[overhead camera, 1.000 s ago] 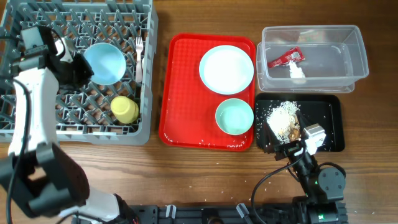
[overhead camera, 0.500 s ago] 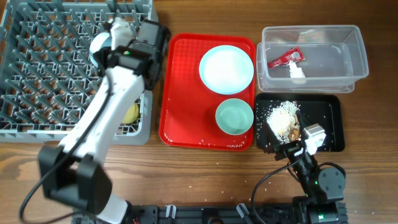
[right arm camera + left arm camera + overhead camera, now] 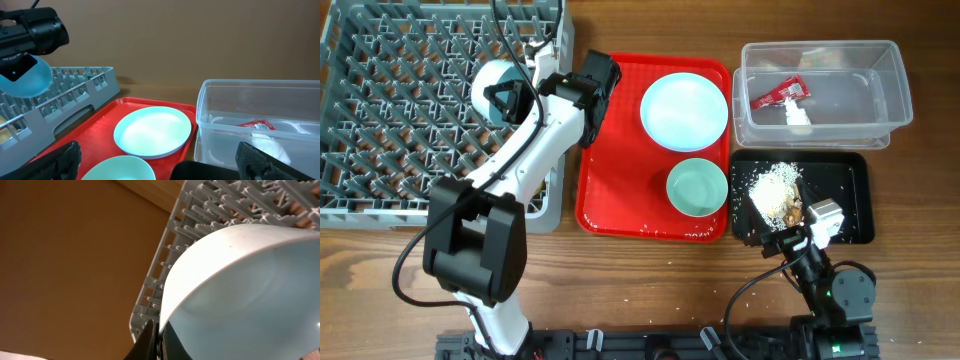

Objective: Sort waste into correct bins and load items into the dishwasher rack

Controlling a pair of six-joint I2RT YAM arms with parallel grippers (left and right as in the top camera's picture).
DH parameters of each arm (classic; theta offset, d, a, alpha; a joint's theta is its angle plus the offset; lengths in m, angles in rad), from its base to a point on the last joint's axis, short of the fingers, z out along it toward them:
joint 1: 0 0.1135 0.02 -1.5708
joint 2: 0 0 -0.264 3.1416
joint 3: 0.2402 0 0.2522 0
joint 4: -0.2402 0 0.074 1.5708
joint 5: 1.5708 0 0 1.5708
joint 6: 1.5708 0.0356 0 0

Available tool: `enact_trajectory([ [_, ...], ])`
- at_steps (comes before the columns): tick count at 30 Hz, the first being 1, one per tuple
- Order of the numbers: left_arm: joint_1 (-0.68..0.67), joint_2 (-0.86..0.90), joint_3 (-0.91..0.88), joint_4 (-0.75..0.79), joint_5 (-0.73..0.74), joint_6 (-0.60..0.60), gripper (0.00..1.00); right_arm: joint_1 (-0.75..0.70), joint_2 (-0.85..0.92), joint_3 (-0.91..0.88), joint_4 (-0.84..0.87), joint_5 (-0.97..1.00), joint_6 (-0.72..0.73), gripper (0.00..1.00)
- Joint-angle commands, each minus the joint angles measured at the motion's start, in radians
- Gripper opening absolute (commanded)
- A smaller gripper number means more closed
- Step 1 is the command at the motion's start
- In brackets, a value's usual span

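While the left gripper [image 3: 157, 341] stayed pinched on the rim of a pale blue bowl [image 3: 240, 295], its arm had swung over within the last second, from the far side of the dishwasher rack [image 3: 380, 120] to the side nearest the red tray [image 3: 620, 180]. The bowl had travelled with it. It hung tilted over the pegs just under the fingertips and did not appear to be seated among them. This suggested the bowl was not yet loaded and was being carried to another slot.

Behind the left wrist lay the red tray. On it, farther from the gripper, sat a pale blue plate [image 3: 684, 110] and a mint bowl [image 3: 697, 187], both waiting to be racked. Farther still stood the clear tub [image 3: 880, 100], holding the red sachet [image 3: 778, 93] and a white scrap [image 3: 798, 115]. Beside it was the black tray [image 3: 850, 190] with the crumbly food scraps [image 3: 775, 192], so the waste looked sorted. Farthest off, the right gripper [image 3: 162, 160] sat unmoved by the black tray, fingers spread wide and holding nothing.

The yellow cup, seen in the rack a second before, was now covered by the left arm. The fork could not be picked out among the pegs, and no spoon showed. The left wrist view caught only the fingertips at its bottom edge, and the bowl ran off the frame.
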Motion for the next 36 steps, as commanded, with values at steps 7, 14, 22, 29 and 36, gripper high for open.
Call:
enact_trajectory([
  [7, 0.018, 0.009, 0.011, -0.094, 0.075, -0.158, 0.04, -0.002, -0.007, -0.003, 0.004, 0.003, -0.007, 1.00],
  [14, 0.068, 0.009, 0.011, -0.198, 0.222, -0.301, 0.04, -0.002, -0.007, -0.003, 0.004, 0.003, -0.007, 1.00],
  [22, 0.068, 0.009, 0.011, -0.192, 0.168, -0.290, 0.04, -0.002, -0.007, -0.003, 0.004, 0.003, -0.007, 1.00],
  [29, 0.047, 0.009, 0.011, -0.200, 0.339, -0.320, 0.17, -0.002, -0.007, -0.003, 0.004, 0.003, -0.007, 1.00],
  [36, 0.042, 0.006, 0.013, -0.217, 0.291, -0.319, 0.26, -0.002, -0.007, -0.003, 0.004, 0.003, -0.007, 1.00],
])
